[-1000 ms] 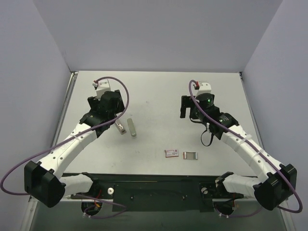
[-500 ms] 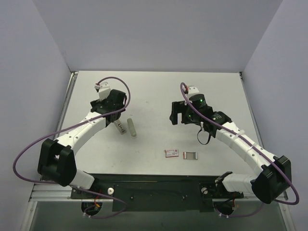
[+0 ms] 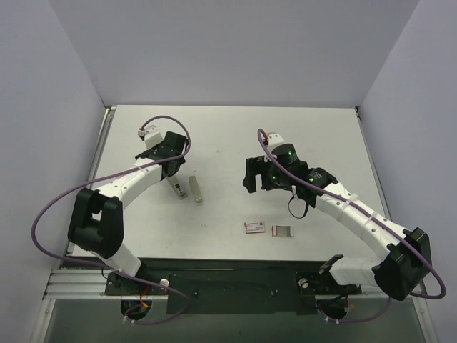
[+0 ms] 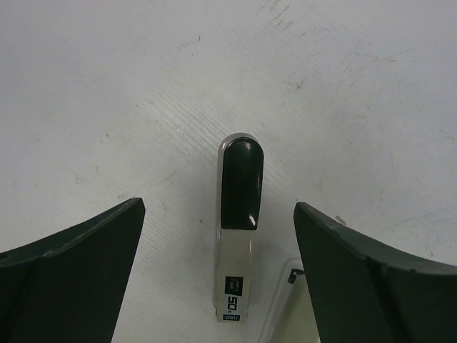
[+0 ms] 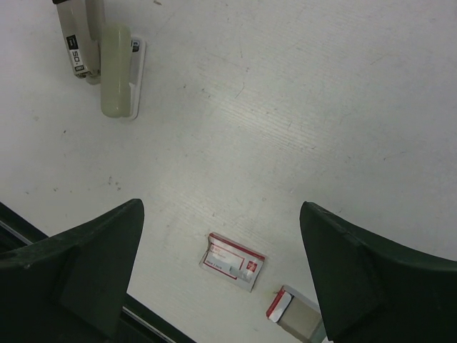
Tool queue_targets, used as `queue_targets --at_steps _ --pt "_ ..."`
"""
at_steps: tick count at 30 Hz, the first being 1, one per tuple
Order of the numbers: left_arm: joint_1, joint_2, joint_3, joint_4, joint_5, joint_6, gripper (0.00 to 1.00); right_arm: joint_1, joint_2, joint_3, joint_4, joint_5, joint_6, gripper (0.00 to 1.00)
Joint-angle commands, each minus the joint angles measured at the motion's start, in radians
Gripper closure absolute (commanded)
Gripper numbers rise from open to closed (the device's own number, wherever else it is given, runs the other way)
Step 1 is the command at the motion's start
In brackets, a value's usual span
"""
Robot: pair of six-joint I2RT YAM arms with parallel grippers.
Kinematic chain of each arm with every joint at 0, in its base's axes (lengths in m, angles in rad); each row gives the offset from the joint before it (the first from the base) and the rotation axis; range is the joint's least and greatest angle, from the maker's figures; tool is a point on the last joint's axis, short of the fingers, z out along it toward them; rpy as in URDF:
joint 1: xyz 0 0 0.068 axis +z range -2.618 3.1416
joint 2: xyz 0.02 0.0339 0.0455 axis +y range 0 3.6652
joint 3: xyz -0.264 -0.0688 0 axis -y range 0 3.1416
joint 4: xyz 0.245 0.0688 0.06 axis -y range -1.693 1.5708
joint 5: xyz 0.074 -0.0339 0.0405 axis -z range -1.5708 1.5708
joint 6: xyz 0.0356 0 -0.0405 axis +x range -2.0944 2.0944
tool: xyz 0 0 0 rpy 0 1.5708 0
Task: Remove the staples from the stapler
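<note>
While both arms hang over the table, nothing is gripped.

- On the left gripper the jaws are spread wide. The stapler lies flat between them and touches neither, its black end toward 12 o'clock in the left wrist view. From above it sits at about 9 o'clock of the table centre.
- On the right gripper the jaws are also spread, over bare surface and well apart from the stapler, which shows at 11 o'clock in that wrist view.
- No staples in sight. Presumably they are inside the body, but that cannot be told.

Risks, as judged:
- A pale oblong piece on a clear base lies just beside the stapler, at 3 o'clock of it from above. Its edge shows at 5 o'clock in the left wrist view, near the finger on that side. A closing finger could land on it or drag it along and spoil the pinch.
- The stapler sits slightly off centre, nearer that same finger. One pad touching first would shove or spin the slim body on the smooth top.
- With the right arm far off, nothing braces the stapler. Opening it one-handed would likely just slide it.
- The staples are tiny. Sprung loose, they could skid toward the red box and the clear box at 4 o'clock, or break apart.
</note>
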Motion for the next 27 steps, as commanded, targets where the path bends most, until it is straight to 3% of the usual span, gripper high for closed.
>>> queue_targets --at_steps 1,15,27 --pt "0.016 0.037 0.053 0.015 0.025 -0.049 0.03 0.022 0.013 0.012 -0.016 -0.005 -0.007 0.15" --pt "0.075 0.115 0.053 0.122 0.128 -0.045 0.11 0.075 0.021 0.015 -0.039 0.013 -0.020 0.15" --pt "0.087 0.178 0.077 0.141 0.154 -0.012 0.28 0.099 0.028 0.019 -0.056 0.044 -0.033 0.16"
